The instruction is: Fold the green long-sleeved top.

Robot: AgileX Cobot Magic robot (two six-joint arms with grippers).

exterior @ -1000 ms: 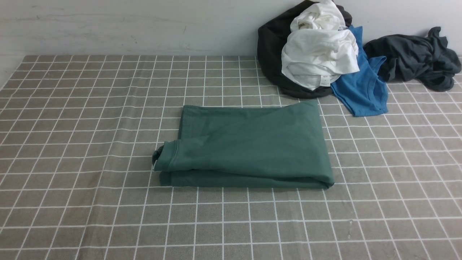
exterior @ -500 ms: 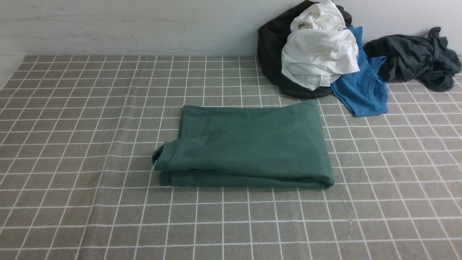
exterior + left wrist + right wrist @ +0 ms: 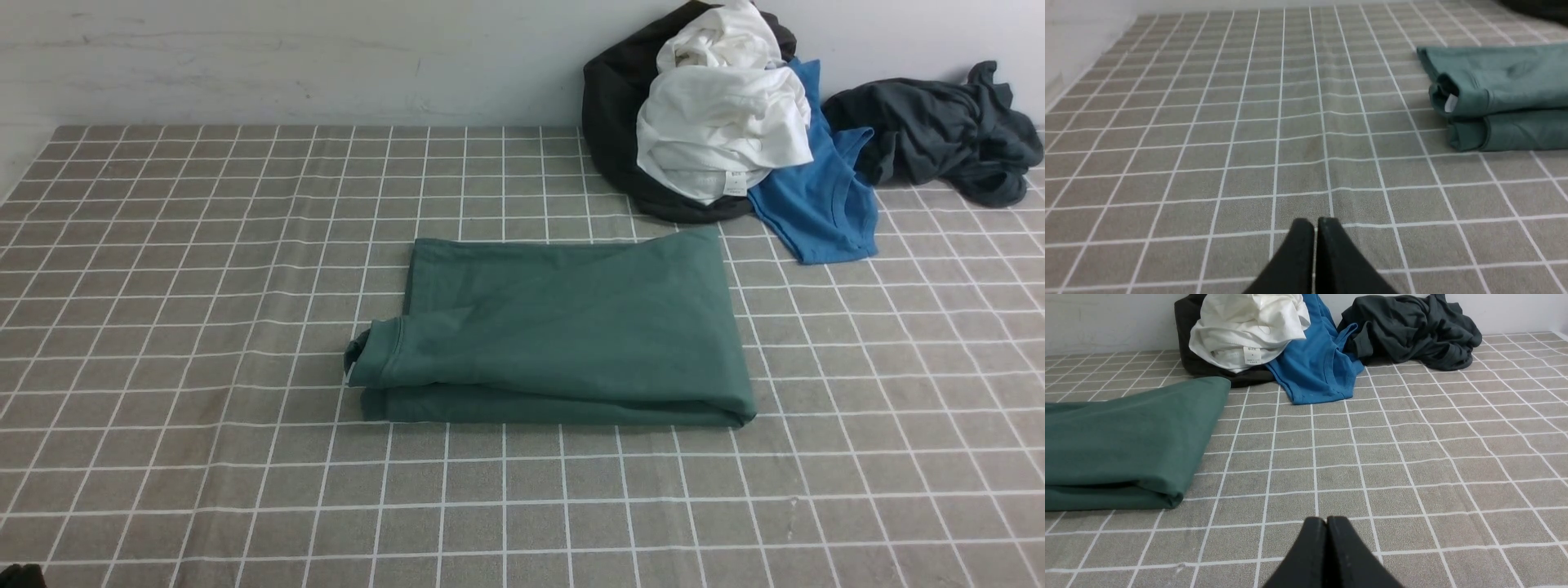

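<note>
The green long-sleeved top (image 3: 563, 331) lies folded into a flat rectangle in the middle of the checked table, with its crew neck and white label at the left end. It also shows in the left wrist view (image 3: 1502, 98) and in the right wrist view (image 3: 1126, 441). My left gripper (image 3: 1314, 222) is shut and empty, low over the cloth, well to the left of the top. A dark bit of it shows at the front view's bottom left corner (image 3: 20, 576). My right gripper (image 3: 1326, 520) is shut and empty, right of the top's folded end.
A pile of a black garment (image 3: 612, 106), a white garment (image 3: 722, 131) and a bright blue T-shirt (image 3: 816, 204) lies at the back right against the wall. A dark charcoal-grey garment (image 3: 939, 131) lies further right. The grey checked tablecloth (image 3: 204, 286) covers the table.
A dark bit of the left arm has come into the front view's bottom left corner. The top has not moved.
</note>
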